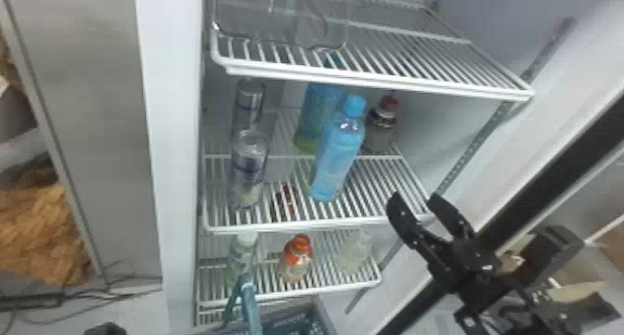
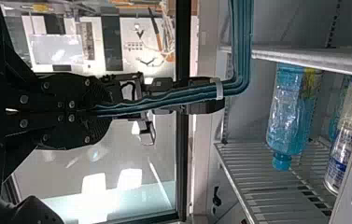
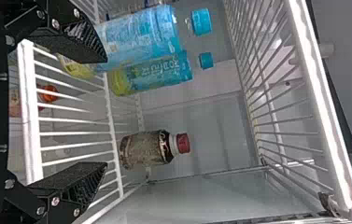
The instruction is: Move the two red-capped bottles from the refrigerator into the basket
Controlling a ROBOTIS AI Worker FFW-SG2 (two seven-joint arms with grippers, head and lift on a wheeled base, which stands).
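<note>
by shelf [image 1: 297, 227], right hand [image 1: 414, 198] agape

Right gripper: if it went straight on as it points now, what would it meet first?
Probably the red-capped bottle, seen beyond the open right gripper, though nearer one finger than the other. Depth is unclear; the shelf edge could come first.
</note>
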